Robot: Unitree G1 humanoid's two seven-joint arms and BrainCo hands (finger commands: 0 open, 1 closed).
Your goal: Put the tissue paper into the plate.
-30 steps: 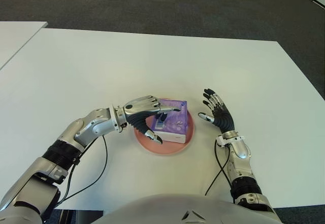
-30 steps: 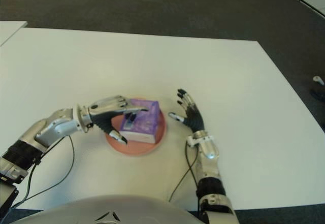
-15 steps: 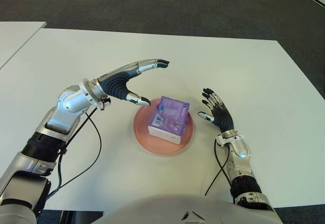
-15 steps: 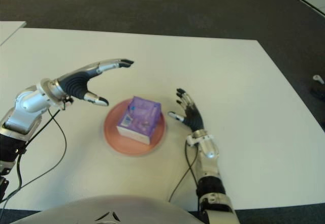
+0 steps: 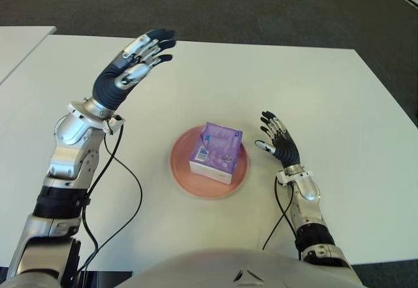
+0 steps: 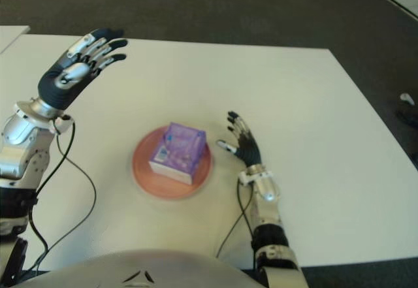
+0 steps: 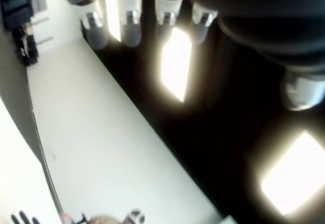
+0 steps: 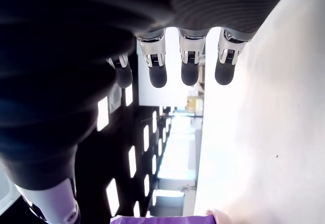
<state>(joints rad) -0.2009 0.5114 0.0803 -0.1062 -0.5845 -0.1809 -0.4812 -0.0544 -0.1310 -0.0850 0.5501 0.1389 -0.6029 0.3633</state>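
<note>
left hand (image 5: 128, 70) has lifted away, fingers spread and empty, well apart from tissue paper (image 5: 216, 151) on plate (image 5: 185, 176).

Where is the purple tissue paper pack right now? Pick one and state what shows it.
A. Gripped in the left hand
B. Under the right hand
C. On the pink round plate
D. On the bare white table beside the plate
C: the purple tissue paper pack sits on the pink round plate, while the left hand is raised, open and empty, and the right hand shows open on the plate's right.

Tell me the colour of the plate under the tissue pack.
Salmon pink plate, clearest in the left eye view.
</note>
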